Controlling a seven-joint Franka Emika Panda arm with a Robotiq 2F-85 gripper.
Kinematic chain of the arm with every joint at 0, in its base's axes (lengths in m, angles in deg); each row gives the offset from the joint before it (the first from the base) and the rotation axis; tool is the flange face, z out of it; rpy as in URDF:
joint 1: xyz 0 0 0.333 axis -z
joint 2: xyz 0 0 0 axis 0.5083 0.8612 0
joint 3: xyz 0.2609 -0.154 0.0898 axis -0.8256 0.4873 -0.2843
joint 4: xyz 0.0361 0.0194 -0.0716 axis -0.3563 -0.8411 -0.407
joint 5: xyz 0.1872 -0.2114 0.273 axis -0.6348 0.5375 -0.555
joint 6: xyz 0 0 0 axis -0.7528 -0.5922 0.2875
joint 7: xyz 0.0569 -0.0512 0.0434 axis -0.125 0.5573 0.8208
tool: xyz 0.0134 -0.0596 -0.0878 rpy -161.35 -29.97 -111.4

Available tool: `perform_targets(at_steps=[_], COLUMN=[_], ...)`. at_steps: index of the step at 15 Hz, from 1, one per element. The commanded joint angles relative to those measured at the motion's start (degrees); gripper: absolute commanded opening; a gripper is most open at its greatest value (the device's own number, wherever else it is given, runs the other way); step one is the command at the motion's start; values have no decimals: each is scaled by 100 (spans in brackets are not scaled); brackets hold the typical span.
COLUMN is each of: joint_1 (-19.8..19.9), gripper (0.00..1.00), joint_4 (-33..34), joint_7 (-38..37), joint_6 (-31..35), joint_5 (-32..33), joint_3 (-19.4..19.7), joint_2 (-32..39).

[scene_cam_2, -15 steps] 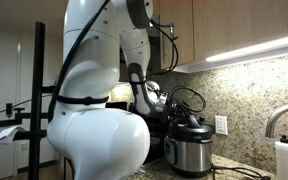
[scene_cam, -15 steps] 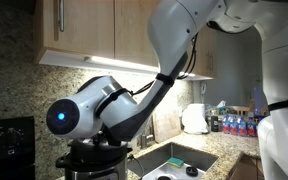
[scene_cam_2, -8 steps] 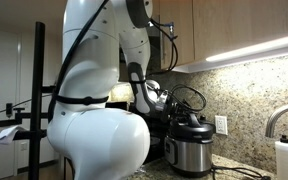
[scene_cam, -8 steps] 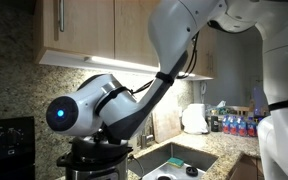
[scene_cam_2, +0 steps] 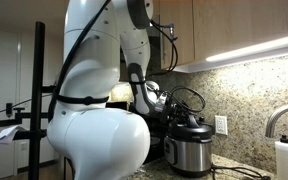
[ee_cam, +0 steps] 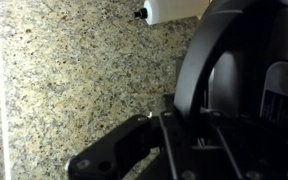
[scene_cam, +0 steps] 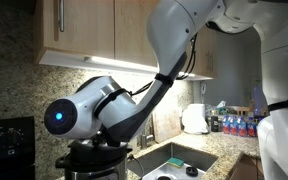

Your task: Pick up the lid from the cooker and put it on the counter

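The cooker (scene_cam_2: 189,153) stands on the counter (scene_cam_2: 236,173), a shiny steel body with the black lid (scene_cam_2: 188,125) on top. My gripper (scene_cam_2: 170,110) sits low over the lid at its handle, half hidden by cables. In an exterior view the picture's bottom edge cuts off most of the cooker (scene_cam: 92,165); only its black lid and the upper part of its steel body show. In the wrist view my gripper (ee_cam: 169,140) is a dark mass against a black curved part, with one finger link reaching left over granite. I cannot see whether the jaws are open or closed.
A steel sink (scene_cam: 179,160) is set in the counter (scene_cam: 212,152) beside the cooker. A white appliance (scene_cam: 194,118) and several bottles (scene_cam: 234,123) stand behind it. A faucet (scene_cam_2: 276,118) and soap bottle (scene_cam_2: 284,158) stand nearby. Cabinets hang overhead.
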Motion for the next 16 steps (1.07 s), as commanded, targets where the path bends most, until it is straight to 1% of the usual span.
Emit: perform_targets(at_steps=[1,10,14,16], joint_1=[52,-13,-27,-46], gripper=[6,6,6,6], joint_4=[160,457,487,512], joint_7=[108,530,614,661], joint_6=[-112,-226,-190,-135], joint_5=[163,25,-215,-444], joint_3=[49,-26,-48,-68], joint_2=[-162,-244,-185,-139])
